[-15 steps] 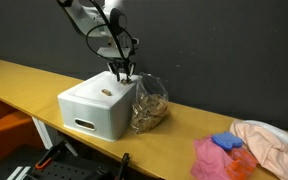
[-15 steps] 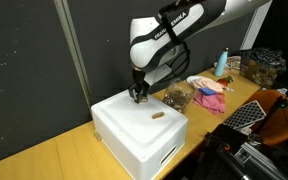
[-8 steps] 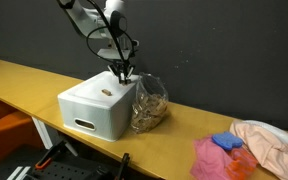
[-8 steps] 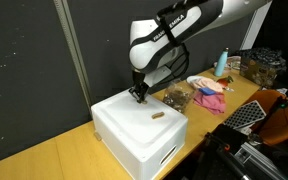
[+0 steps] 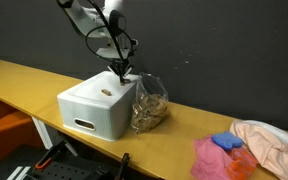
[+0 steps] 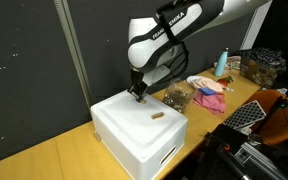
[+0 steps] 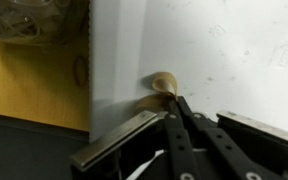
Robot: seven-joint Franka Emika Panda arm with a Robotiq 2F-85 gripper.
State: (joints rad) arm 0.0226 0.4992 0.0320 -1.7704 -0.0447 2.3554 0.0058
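On white box (image 5: 89, 112): end effector (image 7: 175, 99) pinched together beside tan lump (image 7: 163, 82); arm lettering (image 6: 176, 20) unreadable.

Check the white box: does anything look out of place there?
One small brown piece lies loose on the white box, outside the clear bag of brownish pieces beside it. A second tan piece sits at the box's edge, by the shut gripper.

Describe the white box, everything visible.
The white box is a blocky, foam-like container with rounded corners and a recessed handle slot in one side. It sits flat on the wooden table, a clear bag against its side. A small brown piece lies on its top; the shut gripper meets a tan piece at the top's edge.
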